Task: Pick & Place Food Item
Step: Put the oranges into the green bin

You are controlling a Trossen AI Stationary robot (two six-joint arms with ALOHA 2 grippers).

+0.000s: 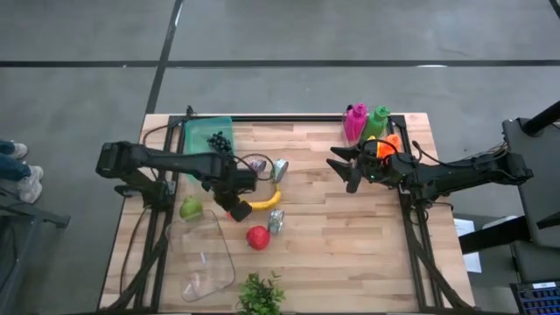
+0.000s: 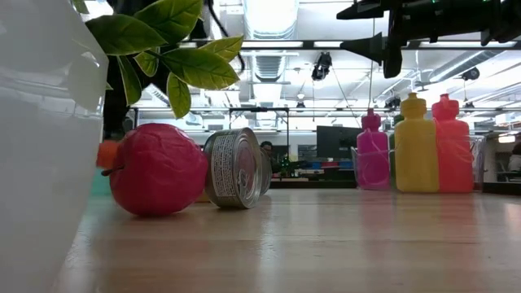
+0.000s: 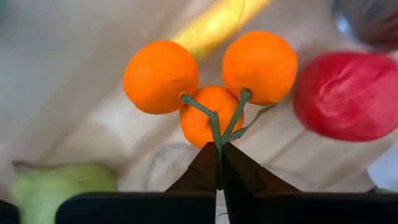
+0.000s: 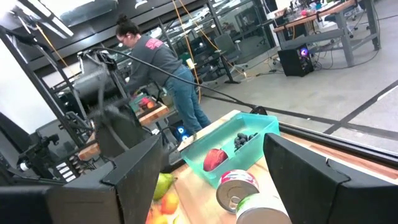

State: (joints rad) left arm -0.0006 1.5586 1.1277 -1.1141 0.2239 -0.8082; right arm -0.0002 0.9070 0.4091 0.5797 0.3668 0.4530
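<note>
A cluster of three oranges (image 3: 211,81) on a forked green stem hangs under my left gripper (image 3: 219,177), which is shut on that stem. In the high view this gripper (image 1: 234,208) stands left of the table's middle, pointing steeply down beside a banana (image 1: 265,201). Around it lie a red fruit (image 1: 257,237), a green fruit (image 1: 191,208) and a small can (image 1: 276,220) on its side. My right gripper (image 1: 343,171) hovers open at the table's right, pointing level, with nothing between its fingers. My left gripper pinches the cluster's green stem (image 3: 218,144) between its two fingertips, just past the point where the branches join. The fingers come from above, pointing down. The three oranges hang below the fingertips; in the low view an orange edge (image 2: 107,153) shows above the tabletop.
A teal bin (image 1: 208,137) with dark berries stands at the far left. A clear plastic container (image 1: 203,254) and a leafy plant (image 1: 260,295) sit near the front edge. Coloured bottles (image 1: 367,122) stand at the far right. A person works beyond the table (image 4: 155,59).
</note>
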